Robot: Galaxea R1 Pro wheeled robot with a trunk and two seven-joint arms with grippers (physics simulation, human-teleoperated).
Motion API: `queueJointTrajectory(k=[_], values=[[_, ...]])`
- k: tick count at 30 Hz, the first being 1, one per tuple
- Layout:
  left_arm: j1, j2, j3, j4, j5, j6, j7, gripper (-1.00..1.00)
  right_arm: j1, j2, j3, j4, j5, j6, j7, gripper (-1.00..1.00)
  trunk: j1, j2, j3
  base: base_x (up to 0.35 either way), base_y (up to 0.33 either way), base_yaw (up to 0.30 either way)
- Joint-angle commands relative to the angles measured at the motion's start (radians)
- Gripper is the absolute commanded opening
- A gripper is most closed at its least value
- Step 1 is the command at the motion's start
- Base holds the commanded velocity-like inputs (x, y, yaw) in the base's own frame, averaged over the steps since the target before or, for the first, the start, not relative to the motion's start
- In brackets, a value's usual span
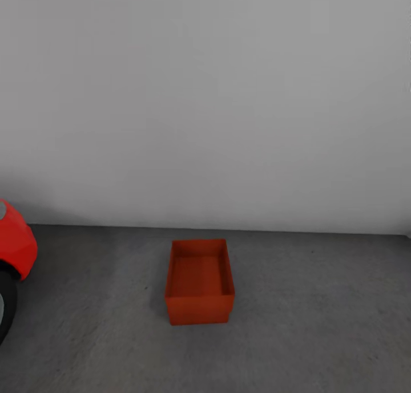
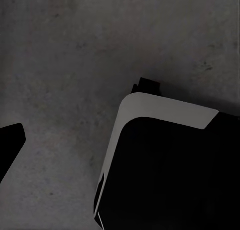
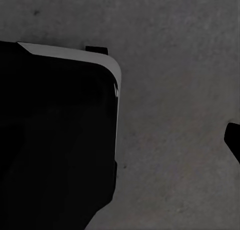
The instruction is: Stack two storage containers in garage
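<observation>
An orange-red, open-topped rectangular storage container with plain smooth walls (image 1: 200,282) sits on the dark grey, mottled concrete floor (image 1: 319,324) of the garage, a little in front of the plain white-grey wall (image 1: 217,96) and not touching it. It stands upright, its long side running away from the head camera, and its inside looks bare (a faint step shows along the front wall near the base, though whether that marks two nested containers cannot be told). At the left edge of the head view, well apart from the container, the rounded nose of a red car (image 1: 14,242) and part of its black tyre (image 1: 5,307) come into frame. Both wrist views look down at the same rough concrete; in each a large black body with a pale grey edge (image 2: 170,109), apparently part of the robot itself, lies below the camera. A dark sliver shows at the border of each wrist view, but whether either tool is released or clenched cannot be told.
</observation>
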Motion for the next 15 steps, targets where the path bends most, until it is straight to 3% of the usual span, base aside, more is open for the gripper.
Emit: queueJointTrajectory(k=[1, 15], values=[[-0.001, 0.000, -0.008, 0.000, 0.007, 0.003, 0.003, 1.00, 0.000, 0.000, 0.008, 0.000, -0.007, -0.002, -0.004, 1.00, 0.000, -0.001, 0.001, 0.000, 0.000, 0.000], [-0.001, 0.000, -0.008, -0.001, 0.007, 0.003, 0.003, 1.00, 0.000, -0.002, 0.008, 0.000, -0.008, -0.001, -0.003, 1.00, 0.000, -0.001, 0.023, 0.000, 0.000, 0.000]])
